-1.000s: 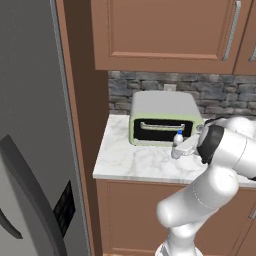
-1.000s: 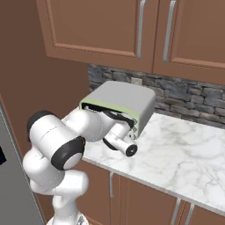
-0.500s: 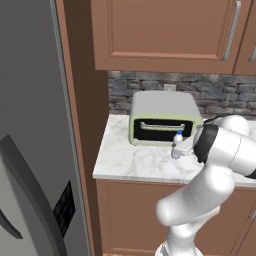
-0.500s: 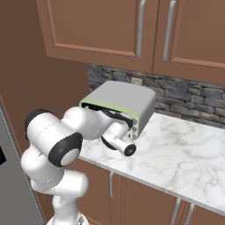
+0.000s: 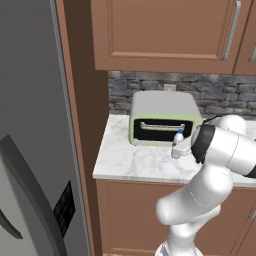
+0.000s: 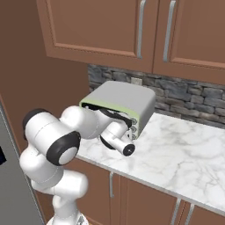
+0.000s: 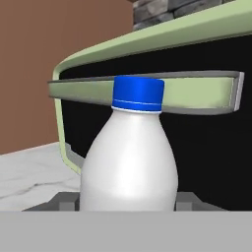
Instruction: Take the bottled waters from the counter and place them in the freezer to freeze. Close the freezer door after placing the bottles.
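One bottled water (image 7: 129,157) could be made out; a second, if on the counter (image 5: 140,160), was not visible from any camera. The freezer (image 5: 30,130) filled the left side of the left base view, cut off at the top, bottom and left edge, with part of a dark handle (image 5: 30,195) slanting across its lower door and a small dark panel (image 5: 64,207) whose markings were too small to read. Wooden upper cabinets (image 6: 132,30) were cropped at the top. The toaster oven (image 5: 164,118) stood on the marble against the stone backsplash (image 6: 189,94); in the right base view the arm hid most of its front. No writing or label could be read on the oven or bottle. The bottle stood upright on the counter just before the oven's door, blue cap (image 5: 180,133) on top, its lower body hidden in the hand view. The gripper (image 7: 128,202) sat at the bottle's base, a finger (image 7: 64,201) showing at each side; whether they pressed the plastic could not be told.
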